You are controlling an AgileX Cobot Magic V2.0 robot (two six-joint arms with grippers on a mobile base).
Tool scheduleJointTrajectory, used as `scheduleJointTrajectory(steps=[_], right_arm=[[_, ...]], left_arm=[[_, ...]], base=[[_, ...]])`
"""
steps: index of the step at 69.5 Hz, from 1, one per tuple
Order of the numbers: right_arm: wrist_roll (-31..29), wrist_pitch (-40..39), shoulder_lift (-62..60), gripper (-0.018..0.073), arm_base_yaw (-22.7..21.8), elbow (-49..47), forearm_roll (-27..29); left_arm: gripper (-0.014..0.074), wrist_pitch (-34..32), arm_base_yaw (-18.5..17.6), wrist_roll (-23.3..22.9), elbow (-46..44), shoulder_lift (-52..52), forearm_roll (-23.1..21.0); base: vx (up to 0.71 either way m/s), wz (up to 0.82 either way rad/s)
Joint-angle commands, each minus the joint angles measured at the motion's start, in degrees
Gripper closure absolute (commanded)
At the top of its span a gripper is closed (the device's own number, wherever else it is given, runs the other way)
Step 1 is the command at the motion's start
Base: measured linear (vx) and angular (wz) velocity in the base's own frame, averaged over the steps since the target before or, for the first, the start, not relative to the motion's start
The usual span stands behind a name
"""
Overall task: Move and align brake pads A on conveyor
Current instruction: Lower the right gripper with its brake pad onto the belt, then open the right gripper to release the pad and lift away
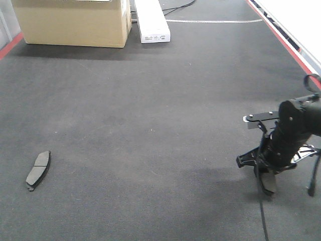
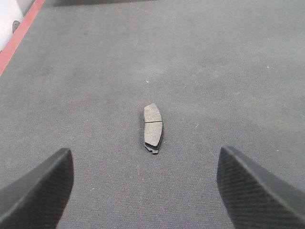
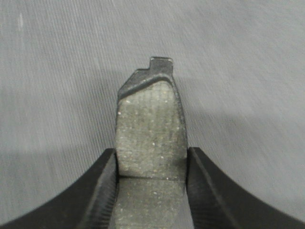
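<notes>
The held brake pad point(image 3: 151, 129) looks stiff, dense and gritty, unlikely to slip. The right hand point(image 3: 151, 164) clamps it across its narrow width at the middle groove, one end jutting beyond the fingertips, above the conveyor point(image 1: 150, 100). A second brake pad point(image 2: 153, 128) lies flat on it just ahead of the left hand point(image 2: 143, 164), which gapes wide, empty.

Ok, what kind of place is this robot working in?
Probably a factory or workshop line: a charcoal conveyor belt with a red edge stripe, a loose brake pad on it, a second brake pad held in the right claw, and a cardboard box.
</notes>
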Motion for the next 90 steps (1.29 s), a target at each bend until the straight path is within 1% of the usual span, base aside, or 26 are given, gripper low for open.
scheduleJointTrajectory(steps=[1,26,34,42,52,54,56,59,67,71,75,90], right_arm=[[-0.6,-0.3,-0.7,0.0566,-0.4,-3.4,-0.5],[-0.6,-0.1,2.7,0.0562,-0.4,-4.5,-0.5],[-0.6,-0.2,2.7,0.0529,-0.4,-4.5,-0.3],[-0.6,-0.2,2.7,0.0445,-0.4,-4.5,0.1],[-0.6,-0.4,2.6,0.027,-0.4,-4.5,0.0],[-0.6,-0.4,2.5,0.0205,-0.4,-4.5,0.0],[-0.6,-0.4,2.5,0.0172,-0.4,-4.5,0.0],[-0.6,-0.4,2.1,0.0098,-0.4,-4.5,0.0],[-0.6,-0.4,1.0,-0.0041,-0.4,-4.5,0.0],[-0.6,-0.4,0.1,-0.0078,-0.4,-4.5,0.0],[-0.6,-0.4,-1.1,-0.0092,-0.4,-4.5,-0.1],[-0.6,-0.2,-9.2,-0.0071,-0.4,-4.5,0.4]], left_arm=[[0.0021,-3.4,0.0,-0.1,-1.3,0.5,-0.4],[0.0021,-3.4,0.0,-0.1,-1.3,0.5,-0.4],[0.0021,-3.4,0.0,-0.1,-1.3,0.5,-0.4],[0.0021,-3.4,0.0,-0.1,-1.3,0.5,-0.4],[0.0021,-3.4,0.0,-0.1,-1.3,0.5,-0.4],[0.0021,-3.4,0.0,-0.1,-1.3,0.5,-0.4],[0.0021,-3.4,0.0,-0.1,-1.3,0.5,-0.4],[0.0021,-3.4,0.0,-0.1,-1.3,0.5,-0.4],[0.0021,-3.4,0.0,-0.1,-1.3,0.5,-0.4],[0.0021,-3.4,0.0,-0.1,-1.3,0.5,-0.4],[0.0021,-3.4,0.0,-0.1,-1.3,0.5,-0.4],[0.0021,-3.4,0.0,-0.1,-1.3,0.5,-0.4]], base=[[0.0,0.0],[0.0,0.0],[0.0,0.0],[0.0,0.0],[0.0,0.0],[0.0,0.0],[0.0,0.0],[0.0,0.0],[0.0,0.0],[0.0,0.0],[0.0,0.0],[0.0,0.0]])
